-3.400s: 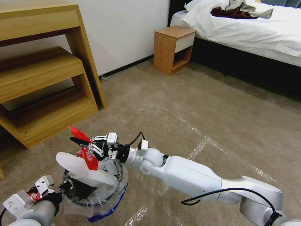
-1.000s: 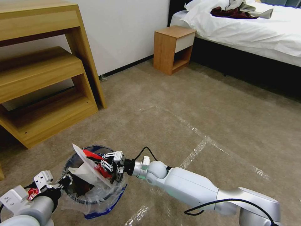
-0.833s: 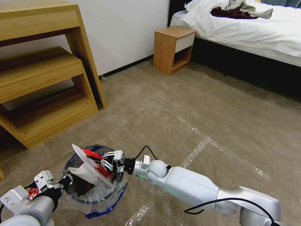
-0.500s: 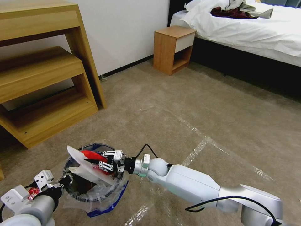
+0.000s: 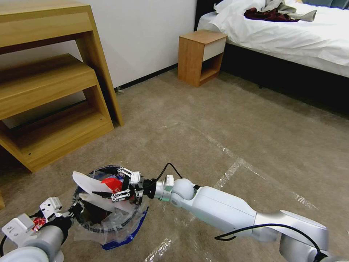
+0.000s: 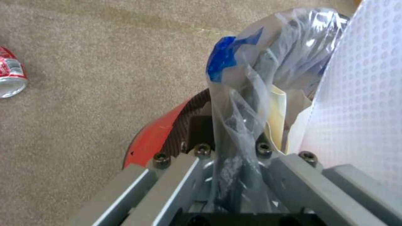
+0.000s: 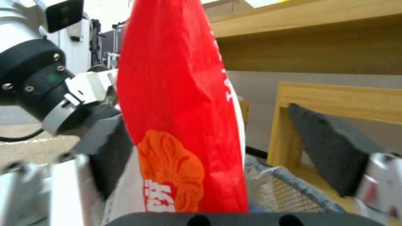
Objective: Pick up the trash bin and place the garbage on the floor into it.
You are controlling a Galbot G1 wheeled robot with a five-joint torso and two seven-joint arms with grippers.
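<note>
The trash bin [image 5: 125,227], round and lined with a crinkled clear bag, hangs low at the front left over the floor [image 5: 218,123]. My left gripper [image 5: 74,211] is shut on the bin's near rim [image 6: 155,138] and its bag [image 6: 245,94]. White slippers [image 5: 85,181] stick up out of the bin. My right gripper [image 5: 111,185] hovers open over the bin's mouth. A red wrapper [image 7: 180,94] stands between its pads [image 7: 331,150], with a gap on one side. A red can [image 6: 10,77] lies on the carpet beside the bin.
A wooden shelf unit [image 5: 54,109] stands close at the left. A wooden nightstand [image 5: 200,58] and a bed [image 5: 291,36] line the far right. Shiny tape strips [image 5: 232,171] cross the open carpet ahead.
My right gripper went from shut on the red wrapper to open, with the wrapper loose between its jaws over the bin. The slippers tipped a little to the left.
</note>
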